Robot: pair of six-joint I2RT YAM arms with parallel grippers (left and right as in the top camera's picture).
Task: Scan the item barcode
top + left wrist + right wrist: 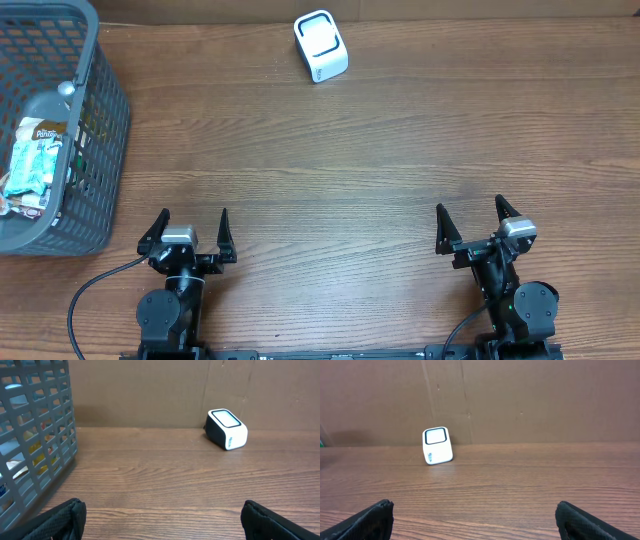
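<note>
A white barcode scanner [321, 46] with a dark-framed window stands at the table's far middle; it also shows in the left wrist view [227, 429] and the right wrist view [437, 445]. Items lie in the grey basket [105, 120] at the far left, among them a packaged item [32, 160] and a clear bottle [48, 105]. My left gripper [192, 225] rests near the front edge, open and empty. My right gripper [472, 217] sits near the front right, open with nothing between its fingers [375, 519].
The grey basket's slatted wall [35, 435] fills the left of the left wrist view. A brown cardboard wall [520, 400] backs the wooden table [350, 170].
</note>
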